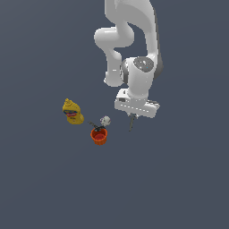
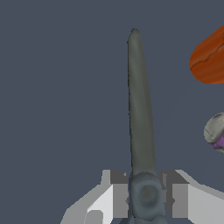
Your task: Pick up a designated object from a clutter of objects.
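The gripper [image 1: 132, 115] is clamping the scissors [image 1: 131, 122], its jaws closed narrowly on them near the pivot, as the wrist view is showing: the two pale fingers [image 2: 114, 192] are pressing on either side of the grey pivot while the long grey blades [image 2: 139, 105] are pointing away from the camera. In the exterior view the scissors are hanging blade-down beneath the white hand, apparently clear of the floor, at about four o'clock from the picture's centre. The orange ring handles are not showing in either view. The rest of the clutter is sitting apart, toward nine o'clock from the gripper: the orange cup [image 1: 99, 135] is standing at about eight o'clock from it, the small white-and-black piece [image 1: 105, 120] is lying just beside the cup at its one o'clock, and the yellow bottle-like object [image 1: 72, 112] is standing farther off at ten o'clock of the cup. The cup [image 2: 209, 59] and the small piece [image 2: 215, 131] are also appearing at the wrist picture's edge.
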`<state>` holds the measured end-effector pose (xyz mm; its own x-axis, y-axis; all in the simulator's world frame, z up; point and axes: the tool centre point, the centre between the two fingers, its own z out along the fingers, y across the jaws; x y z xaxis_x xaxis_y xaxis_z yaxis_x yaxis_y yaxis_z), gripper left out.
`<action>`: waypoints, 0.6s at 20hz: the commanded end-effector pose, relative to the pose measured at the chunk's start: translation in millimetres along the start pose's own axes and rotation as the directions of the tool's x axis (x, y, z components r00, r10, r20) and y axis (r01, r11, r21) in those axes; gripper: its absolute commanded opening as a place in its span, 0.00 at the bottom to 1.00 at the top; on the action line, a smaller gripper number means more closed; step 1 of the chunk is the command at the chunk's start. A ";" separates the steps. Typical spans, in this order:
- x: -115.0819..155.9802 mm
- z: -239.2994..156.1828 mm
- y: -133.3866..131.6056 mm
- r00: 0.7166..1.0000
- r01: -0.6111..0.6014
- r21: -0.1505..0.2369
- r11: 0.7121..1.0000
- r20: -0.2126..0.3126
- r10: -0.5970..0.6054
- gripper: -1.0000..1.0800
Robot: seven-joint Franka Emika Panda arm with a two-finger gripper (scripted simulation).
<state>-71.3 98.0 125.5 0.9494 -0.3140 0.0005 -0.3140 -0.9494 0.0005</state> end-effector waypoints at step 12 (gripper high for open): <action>5.6 -130.0 -8.0 1.000 0.001 0.001 1.000 0.001 -0.001 0.00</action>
<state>-64.1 103.3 240.5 0.9496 -0.3134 0.0002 -0.3134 -0.9496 -0.0010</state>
